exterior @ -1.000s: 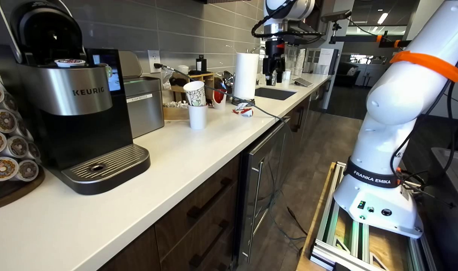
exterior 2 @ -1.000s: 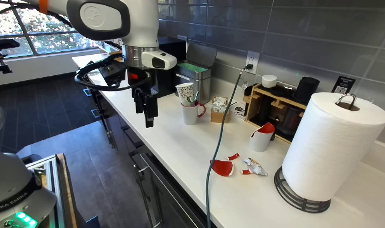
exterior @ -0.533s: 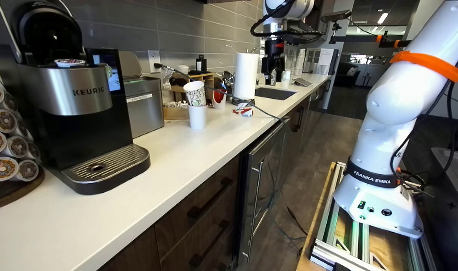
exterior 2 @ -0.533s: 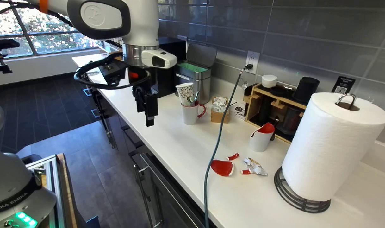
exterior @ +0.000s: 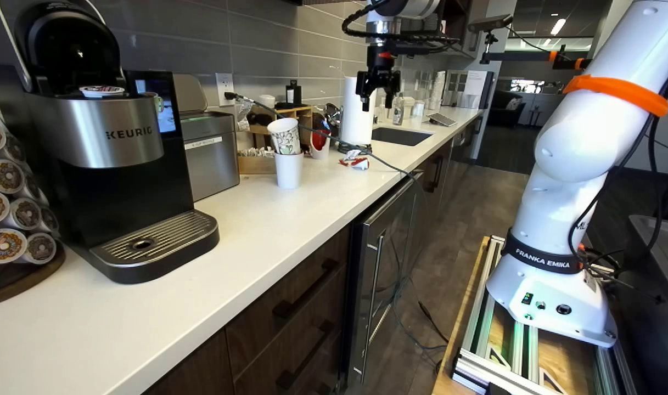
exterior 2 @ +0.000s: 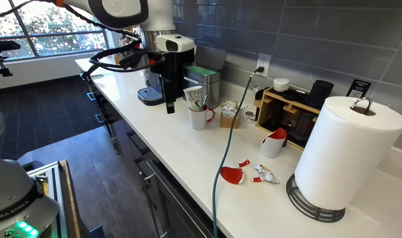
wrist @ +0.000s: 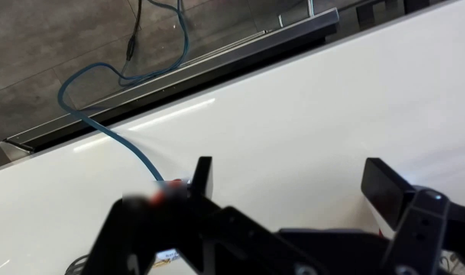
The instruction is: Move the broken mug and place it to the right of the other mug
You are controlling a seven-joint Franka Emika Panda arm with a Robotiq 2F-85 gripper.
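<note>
The broken mug (exterior 2: pixel 273 145) is white outside and red inside, with a jagged rim. It stands on the counter near the wooden rack and also shows in an exterior view (exterior: pixel 319 148). The other mug (exterior 2: pixel 198 119) is white with a red handle and holds a patterned paper cup; it also shows in an exterior view (exterior: pixel 288 171). My gripper (exterior: pixel 377 99) is open and empty, above the counter on the front side of the other mug (exterior 2: pixel 170 107). In the wrist view my gripper's fingers (wrist: pixel 287 172) are wide apart over bare counter. The broken mug is hidden there.
A blue cable (exterior 2: pixel 228 142) crosses the counter from the outlet. A red shard (exterior 2: pixel 232 175), smaller pieces and a crumpled wrapper (exterior 2: pixel 266 174) lie near it. A paper-towel roll (exterior 2: pixel 349 152), small wooden box (exterior 2: pixel 229 120), metal bin (exterior 2: pixel 204 82) and coffee maker (exterior: pixel 114 164) stand on the counter.
My gripper has moved upward and toward the wall, and has turned. In an exterior view its fingers now show spread apart. The mugs have not moved.
</note>
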